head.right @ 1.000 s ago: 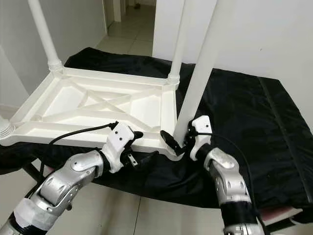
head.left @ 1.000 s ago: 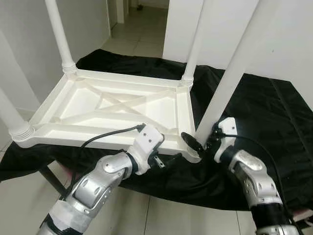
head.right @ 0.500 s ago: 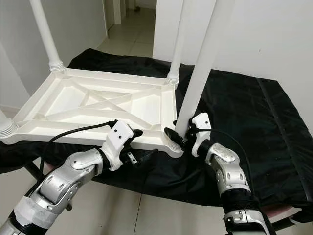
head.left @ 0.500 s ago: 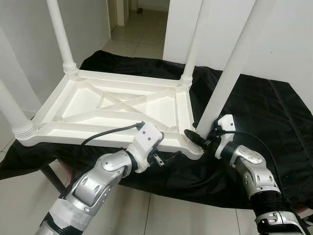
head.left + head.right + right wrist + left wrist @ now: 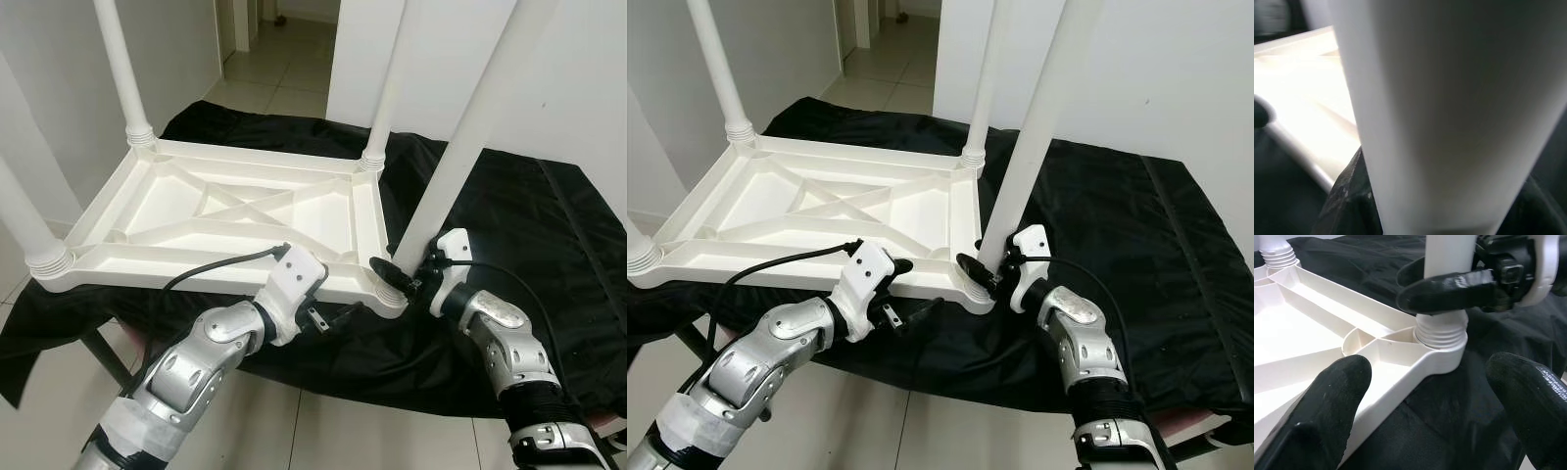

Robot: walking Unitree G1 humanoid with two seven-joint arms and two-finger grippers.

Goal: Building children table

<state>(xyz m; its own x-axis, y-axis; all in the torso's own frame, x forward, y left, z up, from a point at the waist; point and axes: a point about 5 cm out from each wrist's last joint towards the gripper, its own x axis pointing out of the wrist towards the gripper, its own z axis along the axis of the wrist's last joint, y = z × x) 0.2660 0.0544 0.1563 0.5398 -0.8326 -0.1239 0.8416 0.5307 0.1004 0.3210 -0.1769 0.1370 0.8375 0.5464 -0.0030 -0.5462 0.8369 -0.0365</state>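
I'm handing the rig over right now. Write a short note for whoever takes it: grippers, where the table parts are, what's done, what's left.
Right gripper: shut on the near-right leg, just above its threaded base.
Left gripper: open, fingers straddling the tabletop's near edge beside that corner, holding nothing.
Tabletop: upside down on the black cloth.
Done: all four legs stand in their corner sockets.
Left: whether the near-right leg is fully screwed home cannot be judged; check it, likely steady the frame with the left gripper, then probably turn the table upright.
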